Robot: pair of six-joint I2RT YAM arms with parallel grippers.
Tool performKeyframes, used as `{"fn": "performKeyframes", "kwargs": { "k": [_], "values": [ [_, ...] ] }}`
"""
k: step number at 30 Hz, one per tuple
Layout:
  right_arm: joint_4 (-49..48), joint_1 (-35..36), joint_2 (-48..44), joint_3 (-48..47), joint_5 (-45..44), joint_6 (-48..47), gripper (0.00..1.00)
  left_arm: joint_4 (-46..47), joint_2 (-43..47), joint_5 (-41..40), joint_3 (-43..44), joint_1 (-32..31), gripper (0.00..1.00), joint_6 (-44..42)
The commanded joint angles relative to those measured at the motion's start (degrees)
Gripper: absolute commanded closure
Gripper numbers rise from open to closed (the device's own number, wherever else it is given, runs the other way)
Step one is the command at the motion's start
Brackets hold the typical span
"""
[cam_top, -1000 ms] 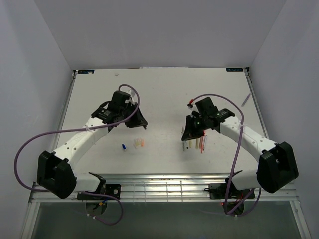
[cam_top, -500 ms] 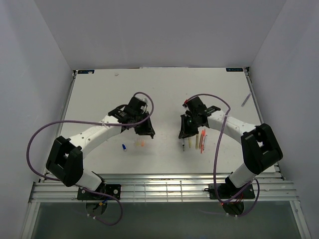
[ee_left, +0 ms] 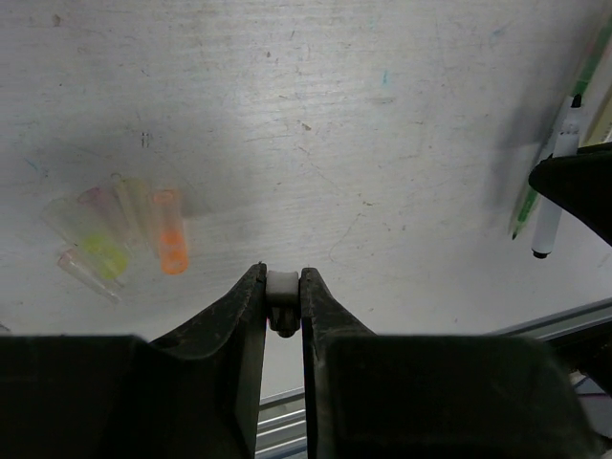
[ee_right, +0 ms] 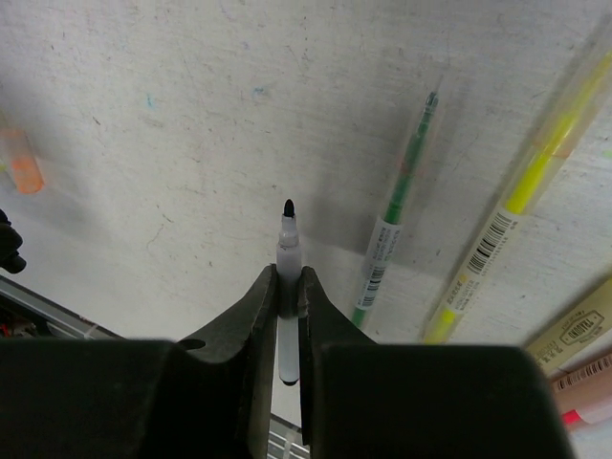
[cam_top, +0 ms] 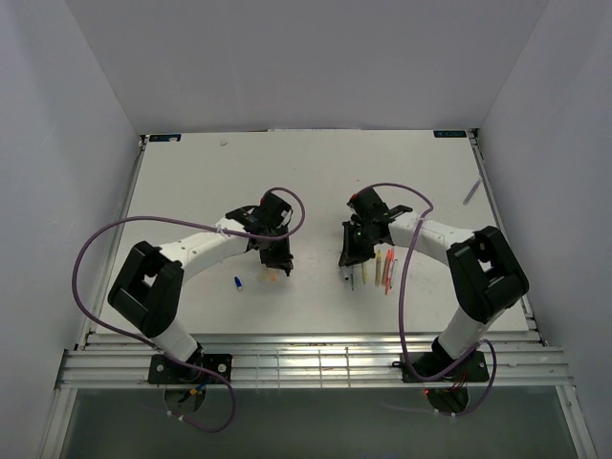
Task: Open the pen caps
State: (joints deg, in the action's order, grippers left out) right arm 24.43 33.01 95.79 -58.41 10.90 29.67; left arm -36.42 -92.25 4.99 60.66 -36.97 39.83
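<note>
Left arm (cam_top: 196,251) and right arm (cam_top: 430,234) have swung in toward frame centre over the last second. Right gripper (ee_right: 288,277) is clamped on a pen (ee_right: 288,239), black nib bare. Left gripper (ee_left: 284,285) pinches a pale cap (ee_left: 282,290), lower centre. I'd call that one open. Seven more pens (ee_right: 402,206) lying. Loose: one blue cap (cam_top: 238,283), about four in the blurry cluster (ee_left: 170,244).

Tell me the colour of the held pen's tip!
Black: the pen tip in the right gripper, clearest in right wrist view.
</note>
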Motion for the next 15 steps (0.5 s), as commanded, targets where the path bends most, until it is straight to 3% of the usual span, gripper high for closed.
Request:
{"fn": "performKeyframes", "kwargs": {
  "k": [1, 15],
  "values": [
    [-2.54, 0.21, 1.77, -0.74, 0.79, 0.48, 0.92, -1.45, -0.47, -2.88, 0.07, -0.38, 1.0, -1.25],
    [-4.3, 0.12, 4.93, -0.56, 0.88, -0.84, 0.92, -3.48, -4.52, -4.12, -0.37, -0.56, 1.0, -1.78]
  ]
}}
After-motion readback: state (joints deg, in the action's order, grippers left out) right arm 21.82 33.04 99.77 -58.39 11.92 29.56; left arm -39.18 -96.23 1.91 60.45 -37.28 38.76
